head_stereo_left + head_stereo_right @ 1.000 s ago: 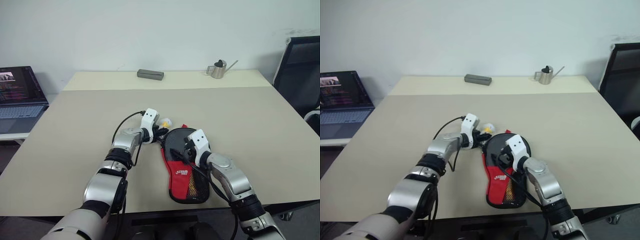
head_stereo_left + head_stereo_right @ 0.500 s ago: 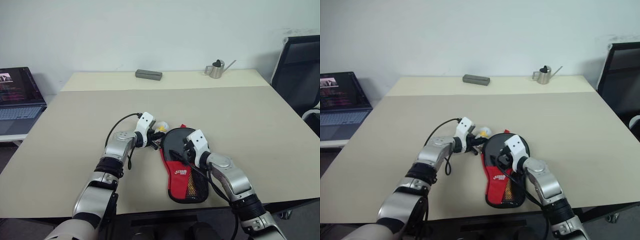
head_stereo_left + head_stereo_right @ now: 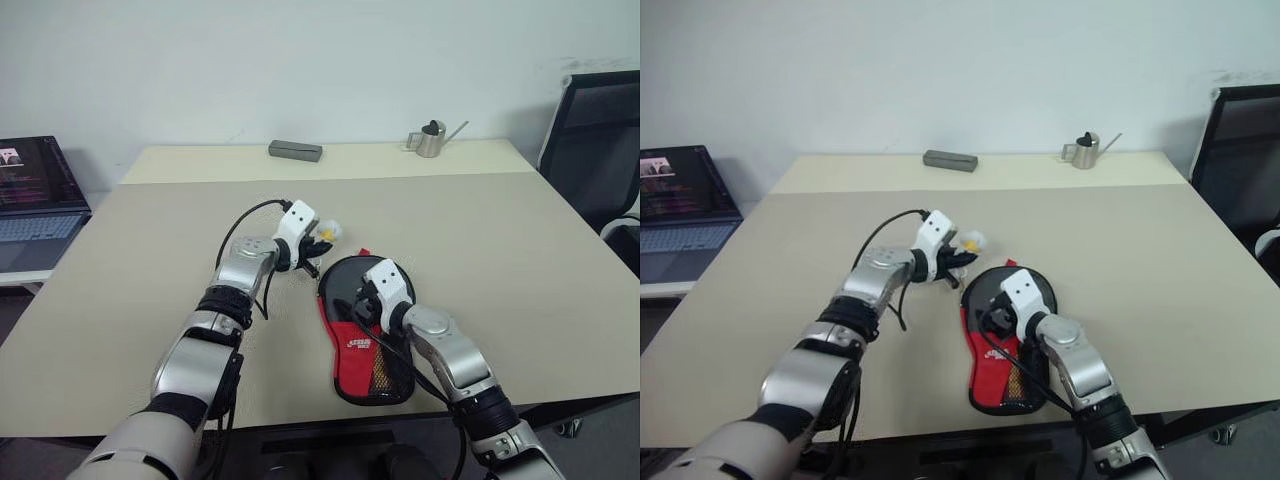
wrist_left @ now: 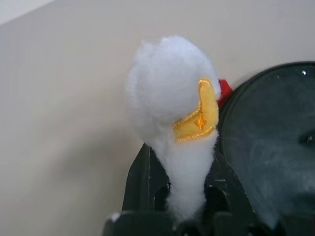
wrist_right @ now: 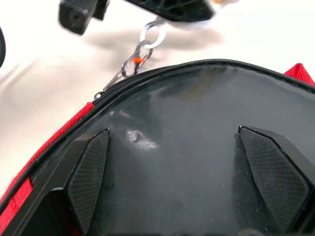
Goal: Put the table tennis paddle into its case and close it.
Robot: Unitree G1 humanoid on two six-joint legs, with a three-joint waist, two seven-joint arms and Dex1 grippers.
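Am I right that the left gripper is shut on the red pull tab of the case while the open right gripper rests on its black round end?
Not quite. The left gripper is shut on the white-yellow charm, not a red tab, as the left wrist view shows. The rest holds: the open right gripper rests on the round black end of the case.

A grey box (image 3: 295, 150) and metal watering can (image 3: 432, 139) sit at the desk's (image 3: 150, 240) far edge, laptop (image 3: 35, 190) left, chair (image 3: 590, 140) right.

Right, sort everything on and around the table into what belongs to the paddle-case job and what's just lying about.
Job:
- case, on the table
- white-yellow charm, pinched in the left gripper
- right gripper, jaws open on the case's round end

Lying about:
- grey box
- metal watering can
- laptop
- black chair
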